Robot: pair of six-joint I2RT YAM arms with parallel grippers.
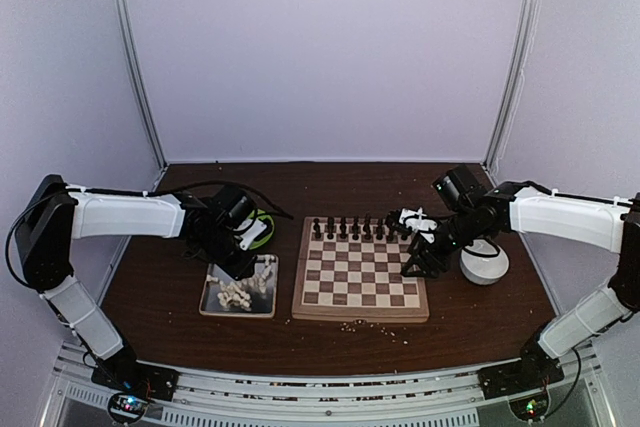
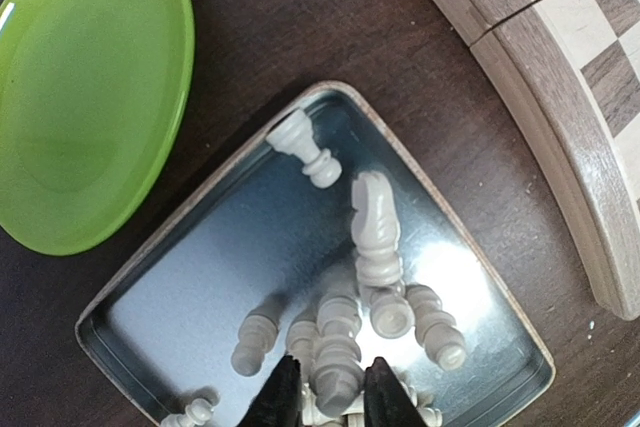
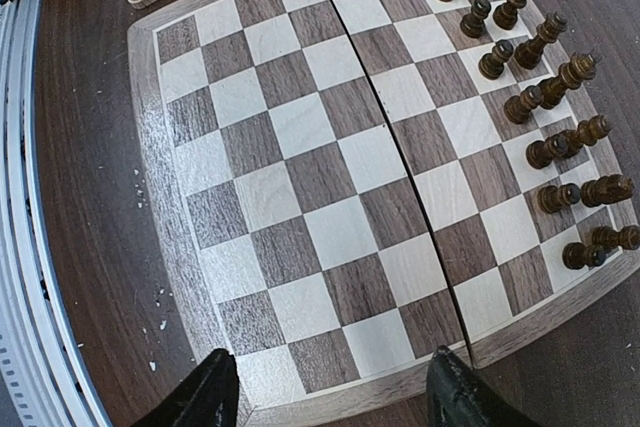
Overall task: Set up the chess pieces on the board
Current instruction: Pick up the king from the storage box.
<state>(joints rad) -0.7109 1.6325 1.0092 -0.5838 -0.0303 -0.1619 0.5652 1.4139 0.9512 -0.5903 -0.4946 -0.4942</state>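
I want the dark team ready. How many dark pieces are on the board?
16: the dark pieces stand in two rows of eight along the far edge of the board; the end pair is partly cropped.

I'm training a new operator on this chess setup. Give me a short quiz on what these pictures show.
1. True or false: the dark pieces stand on the board.
2. Fill in: the right gripper is ___ and holds nothing.
3. Where do the white pieces lie? A) on the board B) in the metal tray C) in the right gripper
Key: 1 true; 2 open; 3 B.
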